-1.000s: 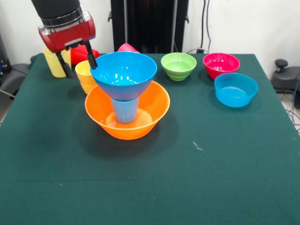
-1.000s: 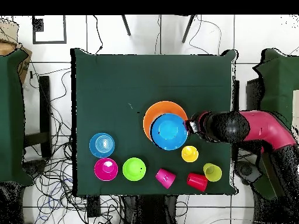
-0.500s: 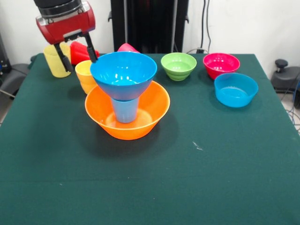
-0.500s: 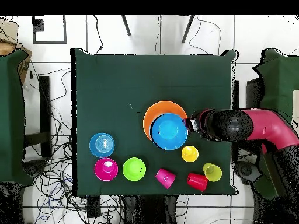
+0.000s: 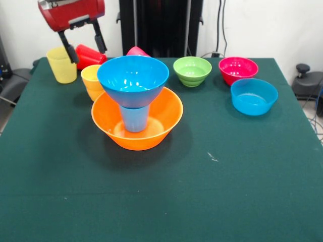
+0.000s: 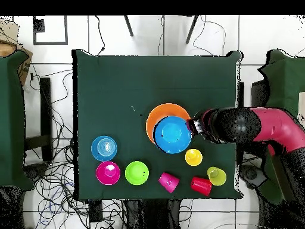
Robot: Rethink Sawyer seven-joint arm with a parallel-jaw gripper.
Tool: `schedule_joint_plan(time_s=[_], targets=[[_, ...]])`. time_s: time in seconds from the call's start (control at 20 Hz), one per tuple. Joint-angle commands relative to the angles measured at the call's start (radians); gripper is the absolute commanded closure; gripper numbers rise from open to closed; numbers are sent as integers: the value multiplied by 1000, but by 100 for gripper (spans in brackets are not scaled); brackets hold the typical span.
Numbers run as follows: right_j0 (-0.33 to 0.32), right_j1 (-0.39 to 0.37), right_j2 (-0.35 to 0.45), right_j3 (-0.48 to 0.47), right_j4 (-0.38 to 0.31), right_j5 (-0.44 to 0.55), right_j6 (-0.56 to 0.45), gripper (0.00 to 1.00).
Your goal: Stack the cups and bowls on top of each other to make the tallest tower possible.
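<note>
**Claw lifted clear, three tiers standing**

From the front, my claw [image 5: 81, 46] has climbed: a second ago its tips hung beside the large blue bowl's rim, and now they sit higher, above the orange cup [image 5: 91, 81] and in front of the tipped red cup [image 5: 89, 54]. The two fingers are spread apart and carry nothing. The tower [image 5: 136, 103] is left to itself: the large orange bowl [image 5: 110, 121] on the cloth, the light blue cup [image 5: 135, 119] standing in it, the large blue bowl [image 5: 132, 78] seated on that cup and level (it did not shift as I rose). The yellow cup [image 5: 61, 64] and pink cup [image 5: 136, 51] wait behind; the green bowl [image 5: 192, 70], magenta bowl [image 5: 237, 69] and small blue bowl [image 5: 254, 96] sit apart to the side.

From overhead, the claw [image 6: 195, 126] stays just off the large blue bowl's [image 6: 173, 134] edge, so the change is upward, not sideways. The orange cup [image 6: 193, 157] lies nearest it.

I judge the placing done, and the next piece, probably the orange cup, is mine to fetch.
</note>
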Motion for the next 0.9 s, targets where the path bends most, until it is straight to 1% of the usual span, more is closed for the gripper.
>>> schedule_joint_plan(time_s=[0.05, 0.25, 0.4, 0.5, 0.75, 0.9], targets=[[89, -15, -39, -6, -1, 103, -93, 0], [114, -20, -55, -15, -14, 65, -60, 0], [160, -19, -96, -36, -64, 19, 0, 0], [187, -16, -115, -42, -68, -3, 39, 0], [266, -13, -156, -51, -46, -40, 140, 0], [296, -1, -177, -57, -46, -67, 161, 0]])
